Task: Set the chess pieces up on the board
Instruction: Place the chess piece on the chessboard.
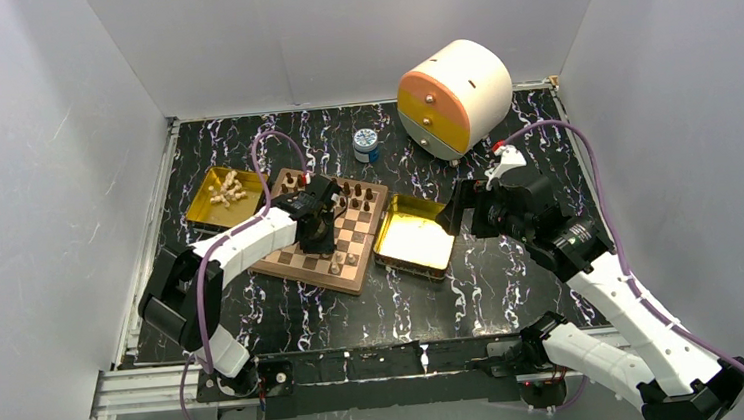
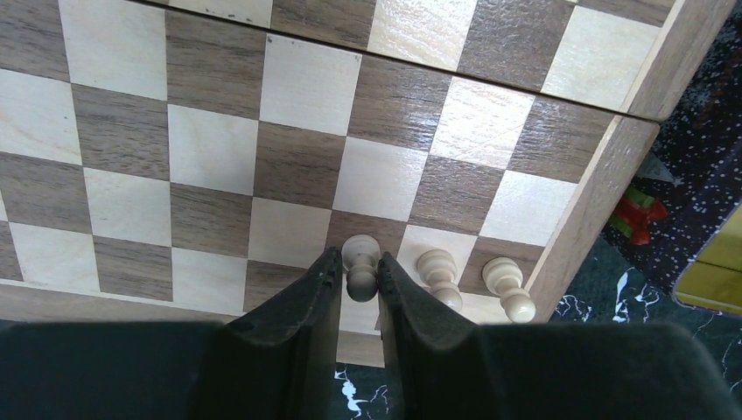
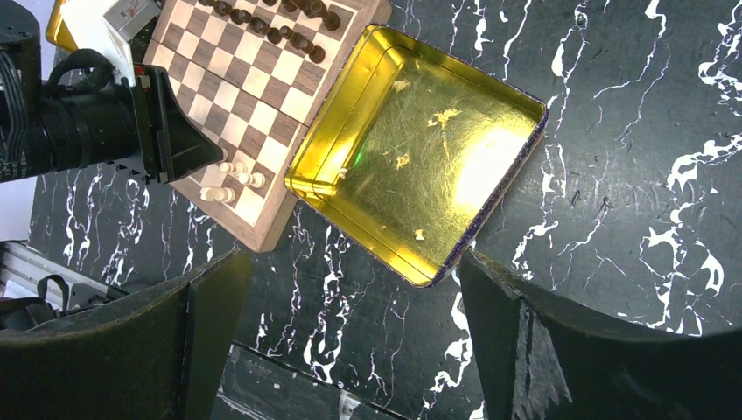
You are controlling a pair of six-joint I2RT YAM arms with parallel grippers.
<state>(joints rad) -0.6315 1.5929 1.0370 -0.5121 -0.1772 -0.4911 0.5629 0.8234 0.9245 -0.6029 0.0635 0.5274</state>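
The board [image 1: 290, 260] lies left of centre, with dark pieces [image 1: 355, 193] in rows at its far side. My left gripper [image 1: 318, 238] is shut on a pale pawn [image 2: 361, 265], upright at the board's near right corner; I cannot tell whether its base touches the square. Two more pale pawns [image 2: 437, 273] [image 2: 507, 285] stand just right of it by the rim. Several pale pieces [image 1: 229, 189] lie in the left gold tray [image 1: 199, 209]. My right gripper [image 3: 354, 271] is open and empty above the table, near the right gold tray [image 3: 420, 149].
The right gold tray [image 1: 413, 235] sits against the board's right side and holds only small flecks. A white and orange round cabinet [image 1: 455, 98] and a small blue-lidded jar [image 1: 366, 145] stand at the back. White walls enclose the black marbled table [image 1: 494, 281].
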